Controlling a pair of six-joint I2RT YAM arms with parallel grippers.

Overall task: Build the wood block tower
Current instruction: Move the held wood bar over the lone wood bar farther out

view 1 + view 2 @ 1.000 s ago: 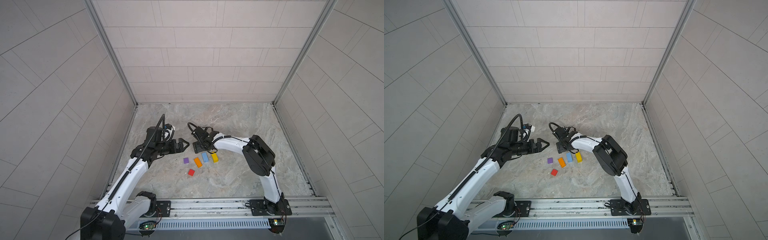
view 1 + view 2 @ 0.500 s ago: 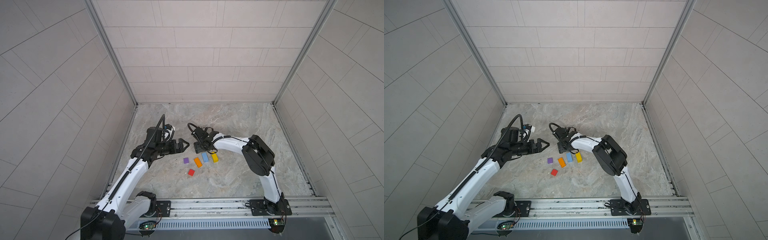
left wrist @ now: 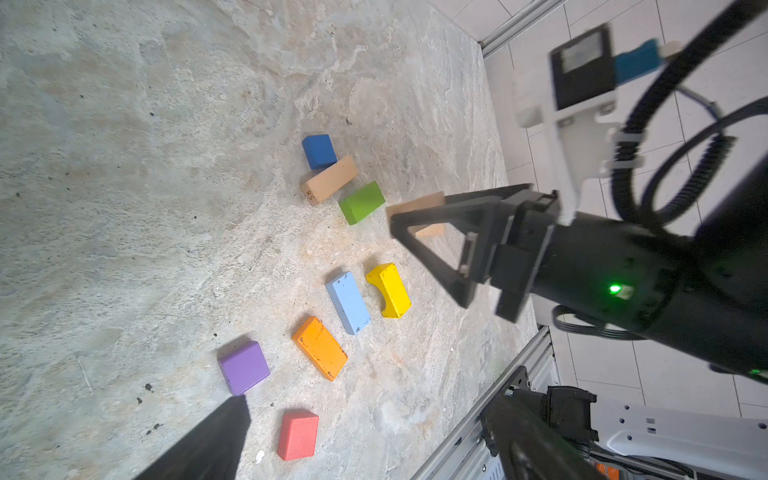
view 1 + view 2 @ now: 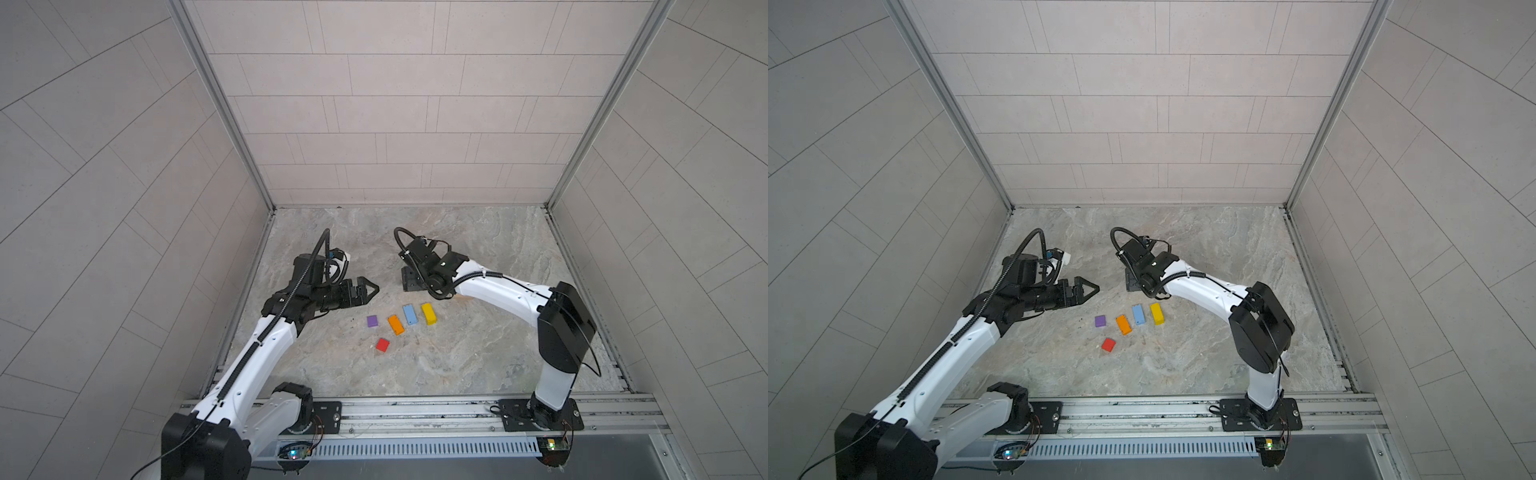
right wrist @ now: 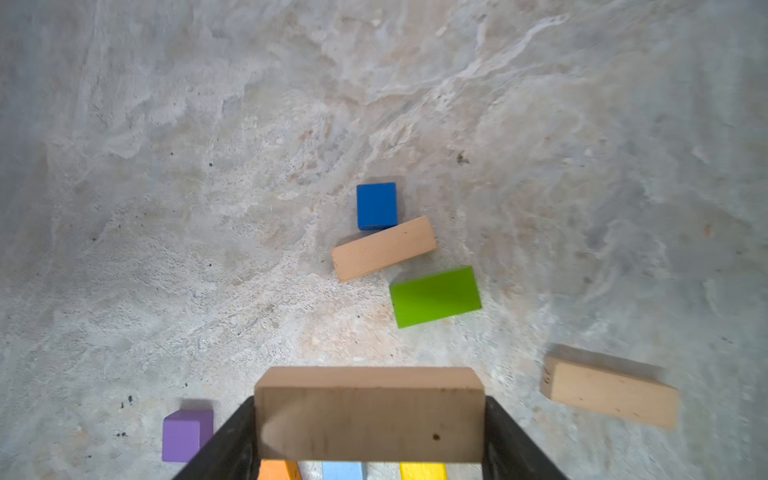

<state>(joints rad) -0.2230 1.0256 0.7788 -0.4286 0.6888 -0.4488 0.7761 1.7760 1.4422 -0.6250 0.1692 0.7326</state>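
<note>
My right gripper (image 5: 370, 436) is shut on a plain tan bar (image 5: 370, 415), gripped by its two ends; it is the black gripper (image 4: 409, 281) seen in a top view. Loose on the table beyond it lie a dark-blue cube (image 5: 376, 205), a second tan bar (image 5: 384, 248), a green bar (image 5: 435, 296) and a third tan bar (image 5: 609, 392). Nearer the front lie the purple cube (image 4: 372, 321), orange bar (image 4: 395, 324), light-blue bar (image 4: 409, 313), yellow bar (image 4: 429, 313) and red cube (image 4: 382, 345). No blocks are stacked. My left gripper (image 4: 370, 286) hovers open left of them, holding nothing.
Tiled walls enclose the stone table (image 4: 478, 340) on three sides. A metal rail (image 4: 415, 411) carrying both arm bases runs along the front edge. The right arm's elbow (image 4: 563, 328) stands over the right half.
The right gripper's jaws have narrowed onto the tan bar. The right arm has moved its gripper toward the back and a little right, the left arm has not visibly shifted, and the loose blocks lie where they were.
</note>
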